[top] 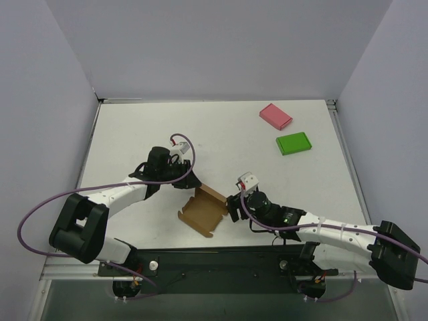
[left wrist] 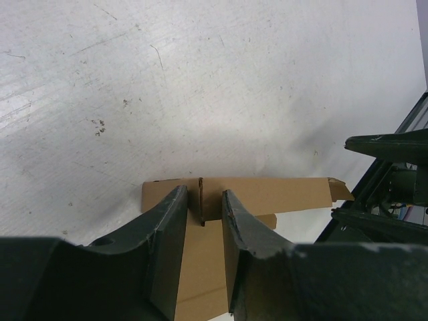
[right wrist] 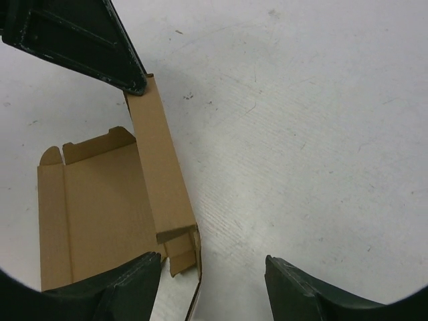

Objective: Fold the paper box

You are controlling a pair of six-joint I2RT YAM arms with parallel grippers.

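Observation:
The paper box [top: 202, 212] is a brown die-cut cardboard sheet, partly folded, lying open near the table's front middle. My left gripper [top: 190, 181] is at its far edge. In the left wrist view the jaws [left wrist: 204, 195] stand a little apart, straddling a thin upright flap of the box [left wrist: 274, 194] without clearly pinching it. My right gripper [top: 233, 208] is at the box's right corner. In the right wrist view it [right wrist: 214, 284] is wide open, and the raised side wall and corner tab of the box [right wrist: 160, 180] lie just inside its left finger [right wrist: 130, 287].
A pink flat box [top: 275, 116] and a green flat box [top: 293, 143] lie at the back right of the white table [top: 221, 134]. Grey walls enclose the table on three sides. The arm bases and a black rail [top: 214, 261] run along the near edge.

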